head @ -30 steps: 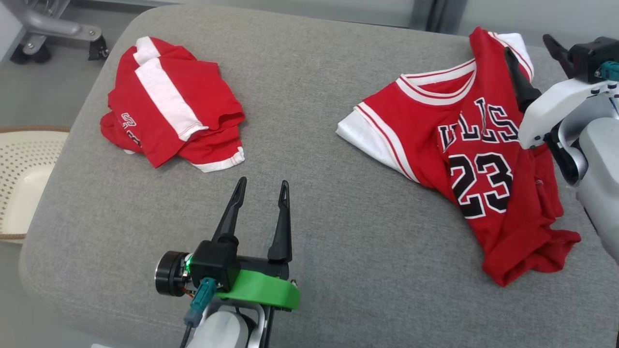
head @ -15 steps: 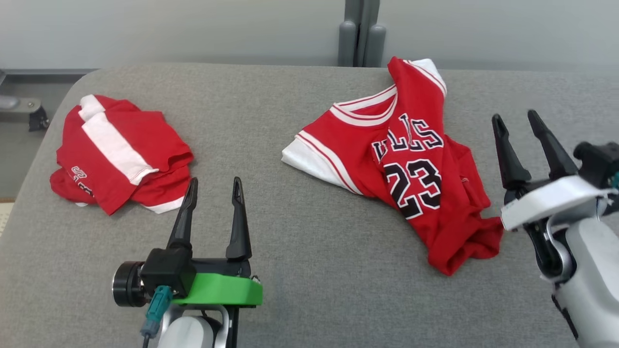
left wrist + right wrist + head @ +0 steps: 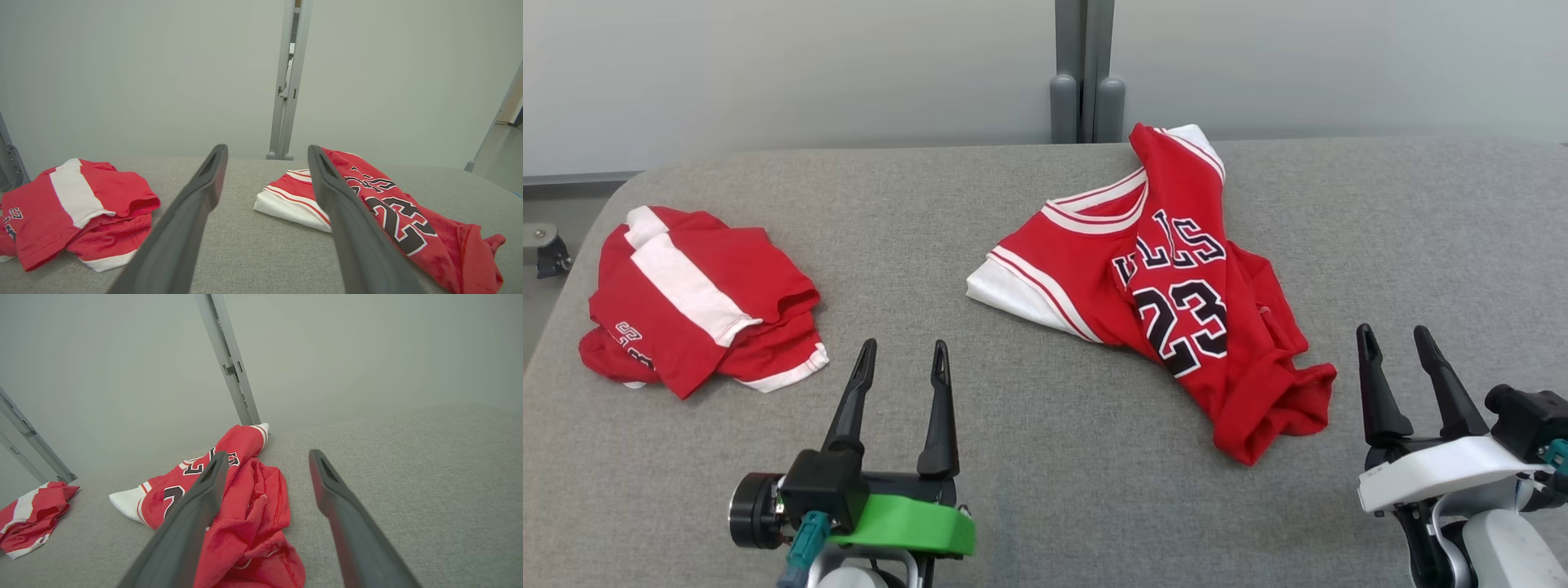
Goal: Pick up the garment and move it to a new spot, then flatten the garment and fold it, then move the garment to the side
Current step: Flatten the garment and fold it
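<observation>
The garment [image 3: 1168, 302] is a red jersey with white trim and a black "23". It lies crumpled and partly doubled over on the grey padded table [image 3: 1013, 457], right of centre. My left gripper [image 3: 905, 347] stands open over bare table, to the front left of the garment [image 3: 392, 204], with nothing between its fingers. My right gripper [image 3: 1392, 333] is open just right of the garment's bunched hem and apart from it. In the left wrist view the left gripper [image 3: 266, 150] points at the back wall. In the right wrist view the right gripper [image 3: 268, 454] has the garment [image 3: 253, 506] under its left finger.
A second red and white garment [image 3: 694, 294] lies folded in a loose stack at the table's left end [image 3: 73, 204]. A grey post [image 3: 1085, 73] rises against the pale wall behind the table. Bare grey surface stretches right of the jersey.
The head camera has swung, so the whole scene has shifted left and down. My right gripper has drawn back from over the jersey's upper right to the near right side. Both grippers stayed open.
</observation>
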Controlling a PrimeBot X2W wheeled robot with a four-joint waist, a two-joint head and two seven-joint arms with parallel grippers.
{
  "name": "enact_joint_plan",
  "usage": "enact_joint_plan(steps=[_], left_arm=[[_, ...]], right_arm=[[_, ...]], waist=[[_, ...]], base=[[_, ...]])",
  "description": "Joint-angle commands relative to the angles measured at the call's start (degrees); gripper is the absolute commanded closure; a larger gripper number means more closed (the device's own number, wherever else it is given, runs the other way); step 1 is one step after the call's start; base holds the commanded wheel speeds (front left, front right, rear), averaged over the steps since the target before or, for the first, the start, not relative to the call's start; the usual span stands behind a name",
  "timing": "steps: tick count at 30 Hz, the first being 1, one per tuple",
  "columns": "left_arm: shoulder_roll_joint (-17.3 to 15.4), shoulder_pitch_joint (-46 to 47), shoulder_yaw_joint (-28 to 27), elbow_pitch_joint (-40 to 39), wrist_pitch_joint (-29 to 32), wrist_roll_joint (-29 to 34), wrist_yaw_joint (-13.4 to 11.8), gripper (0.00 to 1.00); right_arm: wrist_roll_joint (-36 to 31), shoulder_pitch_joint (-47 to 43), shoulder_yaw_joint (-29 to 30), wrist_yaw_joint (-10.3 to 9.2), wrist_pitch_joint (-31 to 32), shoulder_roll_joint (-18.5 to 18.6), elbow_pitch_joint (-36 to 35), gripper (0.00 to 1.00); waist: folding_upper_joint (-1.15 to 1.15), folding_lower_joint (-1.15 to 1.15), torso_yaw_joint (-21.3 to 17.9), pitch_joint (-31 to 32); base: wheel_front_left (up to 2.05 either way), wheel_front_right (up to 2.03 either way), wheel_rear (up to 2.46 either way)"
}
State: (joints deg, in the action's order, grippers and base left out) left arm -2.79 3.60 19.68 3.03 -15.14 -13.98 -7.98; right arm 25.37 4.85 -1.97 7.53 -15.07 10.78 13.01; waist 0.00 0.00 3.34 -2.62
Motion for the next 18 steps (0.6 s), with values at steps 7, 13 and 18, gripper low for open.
enact_joint_plan(steps=[7, 13, 18], left_arm=[[-0.2, 1.5, 2.0, 0.5, 0.0, 0.6, 0.1, 0.0], [-0.2, 4.0, 4.1, 0.5, 0.0, 1.0, -0.6, 0.0], [-0.2, 5.5, 5.5, 0.5, 0.0, 0.4, -1.6, 0.0]], right_arm=[[-2.3, 3.8, 3.5, -0.07, 3.1, 0.3, 3.9, 0.0], [-1.9, 11.5, 2.5, -0.07, 9.2, 3.0, 10.5, 0.0], [0.3, 17.3, -0.9, -0.07, 14.0, 6.2, 17.3, 0.0]], waist=[[0.0, 0.0, 1.4, -3.1], [0.0, 0.0, 4.2, -7.3], [0.0, 0.0, 7.3, -9.8]], base=[[0.0, 0.0, 0.0], [0.0, 0.0, 0.0], [0.0, 0.0, 0.0]])
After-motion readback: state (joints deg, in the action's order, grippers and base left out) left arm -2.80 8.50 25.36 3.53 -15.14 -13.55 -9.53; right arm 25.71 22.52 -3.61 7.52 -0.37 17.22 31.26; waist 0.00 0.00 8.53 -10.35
